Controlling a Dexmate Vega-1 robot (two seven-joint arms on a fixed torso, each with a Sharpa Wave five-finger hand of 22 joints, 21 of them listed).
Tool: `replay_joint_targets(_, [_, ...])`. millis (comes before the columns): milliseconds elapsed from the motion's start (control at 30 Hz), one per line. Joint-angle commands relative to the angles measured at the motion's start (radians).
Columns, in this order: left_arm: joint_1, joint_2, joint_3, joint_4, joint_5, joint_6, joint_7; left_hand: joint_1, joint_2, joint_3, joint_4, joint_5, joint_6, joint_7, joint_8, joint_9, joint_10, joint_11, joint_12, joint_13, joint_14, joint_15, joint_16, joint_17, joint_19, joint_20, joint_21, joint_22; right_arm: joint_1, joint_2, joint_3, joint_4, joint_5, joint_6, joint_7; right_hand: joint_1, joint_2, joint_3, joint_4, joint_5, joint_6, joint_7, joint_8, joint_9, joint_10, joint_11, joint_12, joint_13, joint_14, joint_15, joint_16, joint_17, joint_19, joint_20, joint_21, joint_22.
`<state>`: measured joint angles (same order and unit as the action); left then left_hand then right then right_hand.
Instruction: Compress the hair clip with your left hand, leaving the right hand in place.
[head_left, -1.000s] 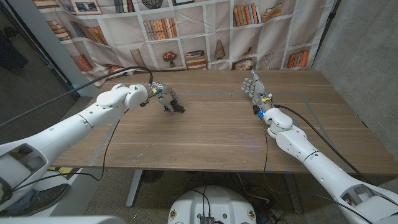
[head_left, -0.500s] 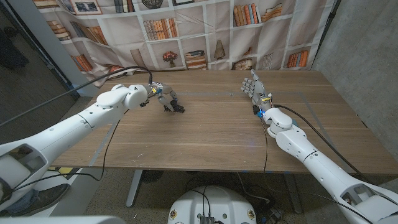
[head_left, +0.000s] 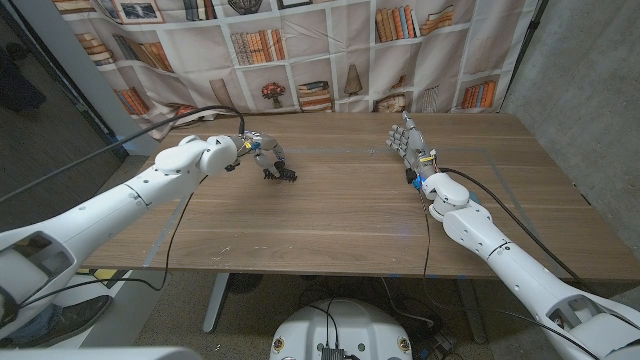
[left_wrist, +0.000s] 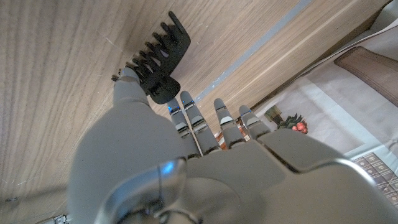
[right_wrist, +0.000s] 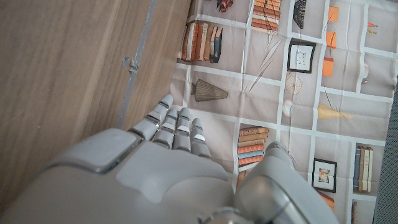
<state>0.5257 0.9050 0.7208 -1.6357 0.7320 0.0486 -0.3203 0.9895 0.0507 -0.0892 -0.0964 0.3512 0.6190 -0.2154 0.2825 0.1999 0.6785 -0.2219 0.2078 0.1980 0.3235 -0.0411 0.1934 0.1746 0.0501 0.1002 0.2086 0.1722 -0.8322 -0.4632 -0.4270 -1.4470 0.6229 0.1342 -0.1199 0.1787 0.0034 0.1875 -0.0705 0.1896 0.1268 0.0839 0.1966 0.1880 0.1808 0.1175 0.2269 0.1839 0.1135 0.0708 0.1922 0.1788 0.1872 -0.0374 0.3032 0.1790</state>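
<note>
Black plastic, toothed like a comb, the hair clip lies on the tabletop in the far left part of the robot's reach, at the fingertips of the left robot hand. Over the last second almost nothing has shifted: clip, hand and arm sit in the same place in all three head views. That suggests the squeeze is either being held steady or has yet to bite, and the task is not visibly further along.

In the left wrist view the left robot hand reaches down over the clip. The thumb tip is at the clip's toothed side while the other fingers extend beside it, the index fingertip close to the rounded handle end. The hand appears to pinch the clip, though whether the teeth have opened cannot be told from these views. The clip's toothed end points away from the palm and rests on the wood.

Well apart, over the right side of the tabletop, the right robot hand is held in the air with fingers straight and close together, holding nothing, as the task requires.
</note>
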Motion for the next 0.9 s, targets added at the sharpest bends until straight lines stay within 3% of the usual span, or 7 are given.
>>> replay_joint_targets(33, [0.005,-0.003,0.003,0.007,-0.009,0.003,0.009,0.008,0.006,-0.006,-0.001,-0.002,0.017,-0.003,0.004,0.0,0.015,0.001,0.006,0.002,0.017,-0.155,0.002,0.003,0.013,0.001,-0.003,0.003,-0.006,-0.002,0.001,-0.01,-0.002,-0.003,-0.006,-0.002,0.009,0.003,-0.003,-0.004,0.003,-0.004,0.002,0.003,0.007,-0.002,-0.002,0.001,0.01,-0.003,-0.003,0.006,0.008,-0.021,-0.003,0.004])
replay_joint_targets(467, [0.024,-0.005,-0.008,0.001,-0.024,0.018,0.048,0.037,0.025,-0.004,-0.005,-0.009,0.081,-0.001,0.012,-0.009,0.068,0.001,0.006,0.001,0.061,-0.159,0.006,0.003,0.049,-0.002,-0.001,0.003,-0.006,-0.006,0.0,-0.006,0.006,-0.014,0.003,-0.003,0.009,0.002,-0.004,-0.004,0.003,-0.005,0.002,0.003,0.008,-0.001,-0.003,0.001,0.011,-0.003,-0.003,0.006,0.009,-0.021,-0.006,0.004])
replay_joint_targets(667, [0.033,-0.009,-0.016,-0.001,-0.04,0.029,0.067,0.081,0.061,0.003,-0.01,-0.028,0.198,0.002,0.025,-0.015,0.172,0.002,0.006,-0.003,0.128,-0.162,0.005,0.002,0.086,-0.056,-0.005,0.002,0.001,-0.003,-0.003,0.005,0.006,-0.012,0.011,-0.003,0.01,0.002,-0.004,-0.004,0.002,-0.006,0.001,0.003,0.008,-0.003,-0.004,0.001,0.011,-0.003,-0.004,0.006,0.009,-0.021,-0.008,0.004])
replay_joint_targets(833, [0.034,-0.016,-0.022,0.002,-0.063,0.04,0.069,0.118,0.103,0.018,-0.003,-0.061,0.333,0.01,0.022,-0.023,0.292,0.002,0.003,-0.006,0.228,-0.163,0.006,0.001,0.126,-0.125,-0.007,0.001,0.004,-0.002,-0.004,0.01,0.008,-0.013,0.016,-0.003,0.01,0.001,-0.004,-0.004,0.002,-0.006,0.001,0.003,0.01,-0.001,-0.004,0.001,0.011,-0.003,-0.004,0.006,0.009,-0.02,-0.009,0.004])
replay_joint_targets(900, [0.034,-0.017,-0.022,0.001,-0.065,0.044,0.075,0.13,0.11,0.026,-0.002,-0.068,0.373,0.015,0.023,-0.024,0.319,0.002,0.0,-0.007,0.263,-0.164,0.008,0.001,0.141,-0.137,-0.006,0.001,0.005,-0.001,-0.004,0.013,0.008,-0.011,0.018,-0.003,0.01,0.001,-0.004,-0.004,0.003,-0.006,0.002,0.003,0.01,-0.001,-0.004,0.001,0.011,-0.003,-0.004,0.006,0.009,-0.02,-0.01,0.004])
